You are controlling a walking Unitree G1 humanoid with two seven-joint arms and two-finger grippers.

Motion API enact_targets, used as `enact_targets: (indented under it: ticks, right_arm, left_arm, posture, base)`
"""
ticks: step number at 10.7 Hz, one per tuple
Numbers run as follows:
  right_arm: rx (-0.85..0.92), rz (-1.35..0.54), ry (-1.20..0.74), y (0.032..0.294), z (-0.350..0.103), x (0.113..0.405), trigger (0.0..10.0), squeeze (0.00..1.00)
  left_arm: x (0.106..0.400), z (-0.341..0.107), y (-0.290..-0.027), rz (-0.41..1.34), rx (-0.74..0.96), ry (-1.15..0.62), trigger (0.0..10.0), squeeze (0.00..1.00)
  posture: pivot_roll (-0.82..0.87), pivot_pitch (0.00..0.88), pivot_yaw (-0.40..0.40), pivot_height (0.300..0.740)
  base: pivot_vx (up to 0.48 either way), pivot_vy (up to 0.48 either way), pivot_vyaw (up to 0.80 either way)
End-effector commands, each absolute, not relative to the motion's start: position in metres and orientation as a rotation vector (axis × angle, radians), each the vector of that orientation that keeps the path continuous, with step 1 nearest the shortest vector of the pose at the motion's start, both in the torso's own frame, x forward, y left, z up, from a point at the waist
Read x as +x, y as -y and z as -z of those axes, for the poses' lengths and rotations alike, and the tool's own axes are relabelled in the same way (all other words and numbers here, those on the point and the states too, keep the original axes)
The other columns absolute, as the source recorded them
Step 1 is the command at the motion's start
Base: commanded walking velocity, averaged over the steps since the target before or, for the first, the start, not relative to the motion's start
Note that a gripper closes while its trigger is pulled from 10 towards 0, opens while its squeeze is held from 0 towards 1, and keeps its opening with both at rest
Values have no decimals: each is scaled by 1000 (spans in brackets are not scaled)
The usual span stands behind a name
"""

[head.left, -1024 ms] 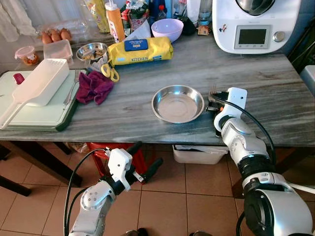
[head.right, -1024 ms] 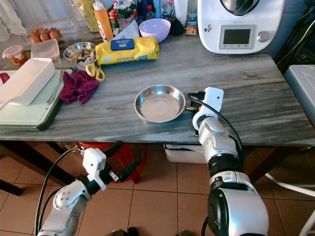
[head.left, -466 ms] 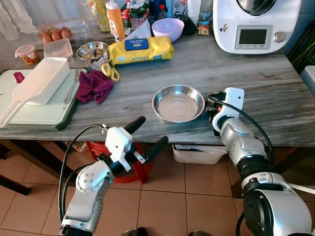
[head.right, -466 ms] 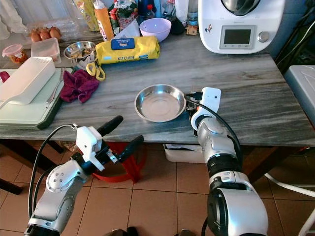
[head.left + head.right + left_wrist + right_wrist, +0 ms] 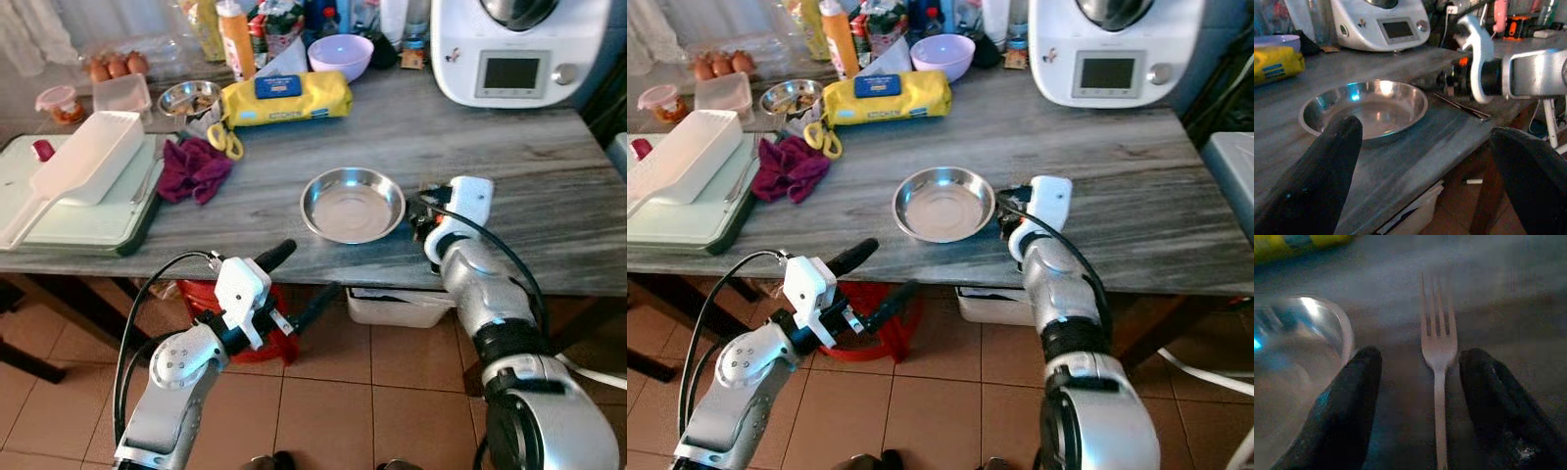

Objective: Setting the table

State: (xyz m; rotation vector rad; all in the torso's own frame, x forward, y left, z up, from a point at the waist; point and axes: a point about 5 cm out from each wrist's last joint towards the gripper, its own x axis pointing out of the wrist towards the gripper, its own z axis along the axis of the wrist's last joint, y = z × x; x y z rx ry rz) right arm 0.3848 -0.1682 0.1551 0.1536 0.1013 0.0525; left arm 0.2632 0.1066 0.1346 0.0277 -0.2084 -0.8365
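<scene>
One fork (image 5: 1436, 357) is lying flat on the grey stone table (image 5: 509, 157) just beside the steel plate (image 5: 353, 204), on the plate's right, and the right gripper (image 5: 1422, 382) is sitting over it with both black fingers (image 5: 1352, 396) spread, one on each side of the handle, not pinching it. Compared with half a second ago the right arm is sitting in about the same spot by the plate, so the fork is reading as placed and let go; I'm judging the fork step as done or nearly done. The left gripper (image 5: 294, 284) is hanging below the table edge, slightly higher than half a second ago, fingers wide apart and holding nothing, pointing toward the plate. Counting: one steel plate in the setting, one fork beside it, one purple bowl (image 5: 339, 56) and one small steel bowl (image 5: 190, 97) at the back, one yellow wipes pack (image 5: 284, 95), one pair of yellow scissors (image 5: 224, 140), one maroon cloth (image 5: 194, 167), one white kitchen machine (image 5: 514, 49).
</scene>
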Motion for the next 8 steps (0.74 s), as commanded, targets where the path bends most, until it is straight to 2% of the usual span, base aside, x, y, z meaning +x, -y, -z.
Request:
enact_targets:
  ticks: [1,3,5,8]
  right_arm:
    - [150,-72,-56,164,-169,383,10000,1000]
    - [131,-64,-10,164,-176,370,10000,1000]
    - [117,-45,151,167,-191,347,10000,1000]
    - [32,-70,281,157,-193,303,10000,1000]
  left_arm:
    - [262,-132,-107,833,29,193,10000,0]
    - [261,-132,-107,831,23,189,10000,0]
    - [259,-132,-108,814,12,195,10000,0]
    - [256,-129,-110,794,-3,184,10000,0]
  posture:
    - [-111,153,90,740]
    - [-112,150,84,740]
    - [-112,148,84,740]
    - [-118,146,87,740]
  base:
    - [0,0,0]
    - [0,0,0]
    - [0,0,0]
    - [0,0,0]
